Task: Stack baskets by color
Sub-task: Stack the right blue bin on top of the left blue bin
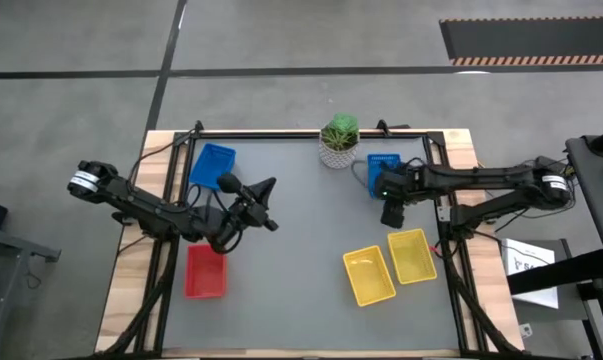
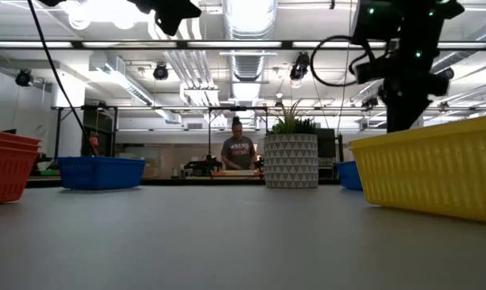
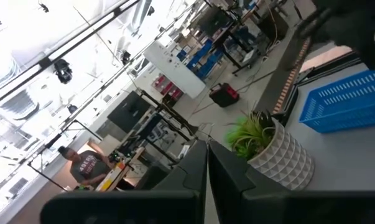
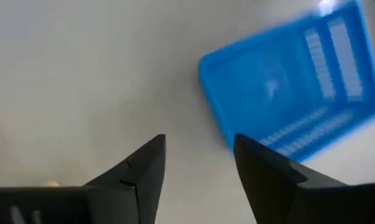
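**Sorting baskets by colour: both arms above the counter, nothing gripped**

Viewed from above, the grey counter (image 1: 301, 250) carries baskets in three colour groups. A blue basket (image 1: 212, 164) lies near the far-left corner; a second blue basket (image 1: 383, 172) lies toward the far-right corner, just beside the white pot with a green plant (image 1: 339, 141) at the far edge. The red basket (image 1: 205, 270) sits by the left edge toward the near side; in the low view its rim appears doubled, so it may be a stack, though the count cannot be told. Two yellow baskets, one (image 1: 369, 276) nearer the counter's middle and one (image 1: 412, 255) nearer the right edge, lie side by side, close together, in the near-right part.

The right gripper (image 1: 393, 212) hangs over bare counter, just on the near side of the right-hand blue basket. Its fingers (image 4: 140, 168) stand partly open with nothing between them; in the right wrist view the blue basket lies beyond the fingertips, apart from them.

The left gripper (image 1: 271, 205) is raised over the left half of the counter, between the far-left blue basket and the red one, pointing toward the middle. Its fingers (image 3: 190, 174) are pressed together and hold nothing.

A person (image 2: 238, 151) stands in the room beyond the far edge.
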Robot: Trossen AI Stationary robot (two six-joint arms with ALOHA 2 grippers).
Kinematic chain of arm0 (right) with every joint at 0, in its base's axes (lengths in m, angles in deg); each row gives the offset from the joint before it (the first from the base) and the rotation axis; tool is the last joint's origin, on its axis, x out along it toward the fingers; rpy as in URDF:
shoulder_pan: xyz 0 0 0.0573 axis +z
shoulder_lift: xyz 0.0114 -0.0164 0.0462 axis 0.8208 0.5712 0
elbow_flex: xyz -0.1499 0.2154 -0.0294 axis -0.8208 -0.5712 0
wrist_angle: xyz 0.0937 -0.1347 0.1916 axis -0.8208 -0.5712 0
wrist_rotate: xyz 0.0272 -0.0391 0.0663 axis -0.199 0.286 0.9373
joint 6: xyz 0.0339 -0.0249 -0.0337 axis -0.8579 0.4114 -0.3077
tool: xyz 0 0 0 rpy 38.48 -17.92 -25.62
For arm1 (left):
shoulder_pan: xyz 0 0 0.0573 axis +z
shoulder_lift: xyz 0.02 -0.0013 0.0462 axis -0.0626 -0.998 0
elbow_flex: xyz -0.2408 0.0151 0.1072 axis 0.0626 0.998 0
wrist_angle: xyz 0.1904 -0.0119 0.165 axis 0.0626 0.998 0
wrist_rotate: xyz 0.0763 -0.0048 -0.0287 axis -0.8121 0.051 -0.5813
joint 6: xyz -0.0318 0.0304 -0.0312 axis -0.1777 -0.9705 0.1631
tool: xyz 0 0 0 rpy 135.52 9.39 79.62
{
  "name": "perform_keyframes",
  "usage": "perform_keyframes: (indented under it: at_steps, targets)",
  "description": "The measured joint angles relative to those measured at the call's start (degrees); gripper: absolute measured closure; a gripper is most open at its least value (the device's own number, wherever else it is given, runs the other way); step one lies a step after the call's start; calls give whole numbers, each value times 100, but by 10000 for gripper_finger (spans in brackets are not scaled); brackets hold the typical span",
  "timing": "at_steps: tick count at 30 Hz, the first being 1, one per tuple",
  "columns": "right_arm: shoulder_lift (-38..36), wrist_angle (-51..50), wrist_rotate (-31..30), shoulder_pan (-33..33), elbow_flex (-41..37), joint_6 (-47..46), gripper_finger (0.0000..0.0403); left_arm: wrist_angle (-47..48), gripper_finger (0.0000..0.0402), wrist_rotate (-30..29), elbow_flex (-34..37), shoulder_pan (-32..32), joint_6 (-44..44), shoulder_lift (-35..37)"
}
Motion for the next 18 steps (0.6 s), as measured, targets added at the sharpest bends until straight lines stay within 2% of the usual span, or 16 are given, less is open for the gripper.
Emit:
perform_keyframes:
  at_steps: [3,7,18]
  targets:
    - [231,44,-142,-2,-36,952,216,6,402,1,0,0,-77,0]
    - [480,159,-290,-155,-40,1144,226,7,402,4,0,0,-69,0]
    - [797,768,-162,-675,-142,1468,257,11,402,15,2,-2,-69,-11]
